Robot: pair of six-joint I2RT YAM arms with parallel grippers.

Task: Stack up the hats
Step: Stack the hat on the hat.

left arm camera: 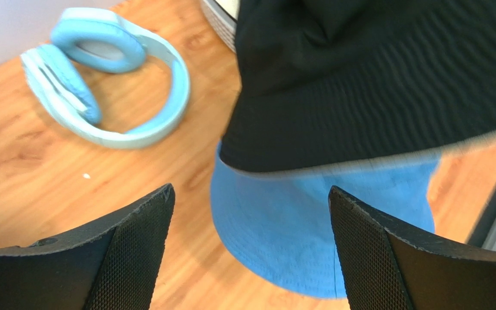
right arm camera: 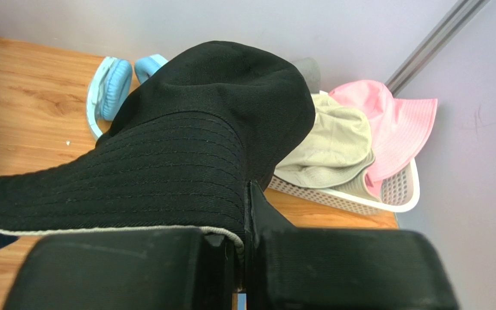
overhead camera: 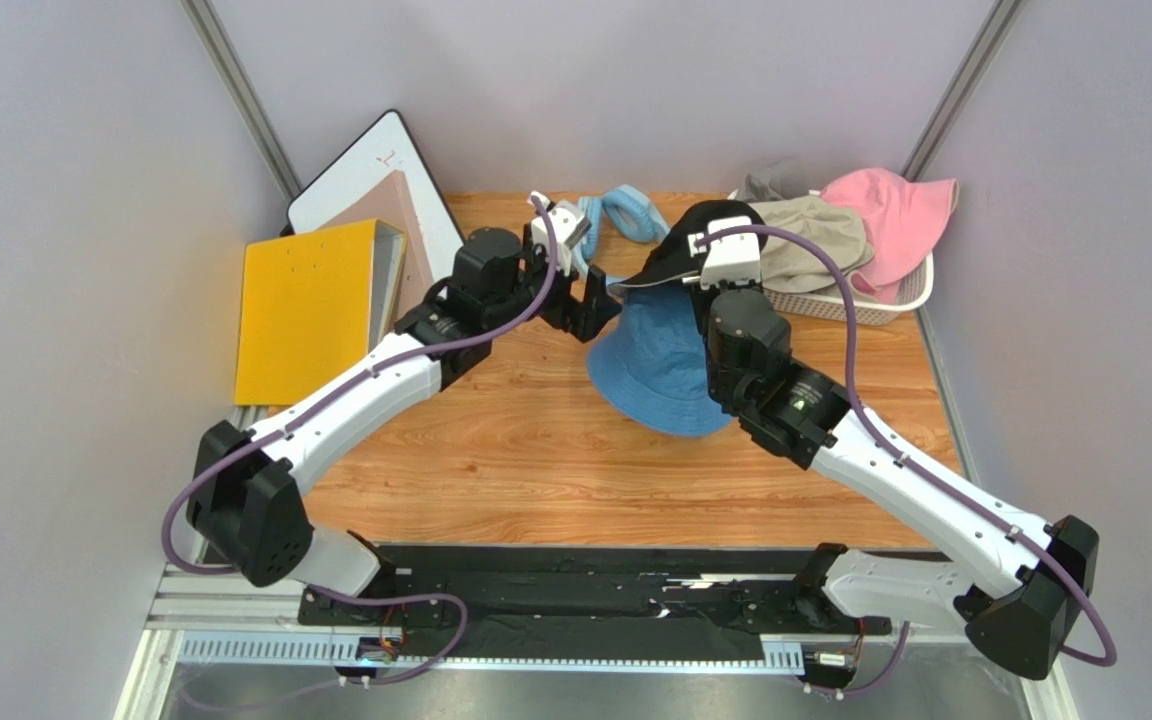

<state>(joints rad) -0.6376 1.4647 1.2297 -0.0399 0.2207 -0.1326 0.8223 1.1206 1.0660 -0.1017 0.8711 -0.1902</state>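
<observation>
A blue bucket hat [overhead camera: 657, 375] lies on the wooden table; it also shows in the left wrist view [left arm camera: 315, 232]. My right gripper [right arm camera: 247, 226] is shut on the brim of a black hat [right arm camera: 199, 135] and holds it in the air above the blue hat's far edge [overhead camera: 687, 248]. My left gripper [left arm camera: 250, 226] is open and empty, just left of the two hats [overhead camera: 605, 300]. A beige hat [right arm camera: 328, 145] and a pink hat [right arm camera: 393, 126] lie in a white basket [right arm camera: 386, 197] at the back right; a grey one [overhead camera: 770, 180] peeks out behind them.
Light blue headphones [left arm camera: 102, 77] lie on the table at the back, left of the hats. A yellow folder [overhead camera: 304, 308] and a whiteboard [overhead camera: 364, 173] lean at the back left. Grey walls close in on both sides.
</observation>
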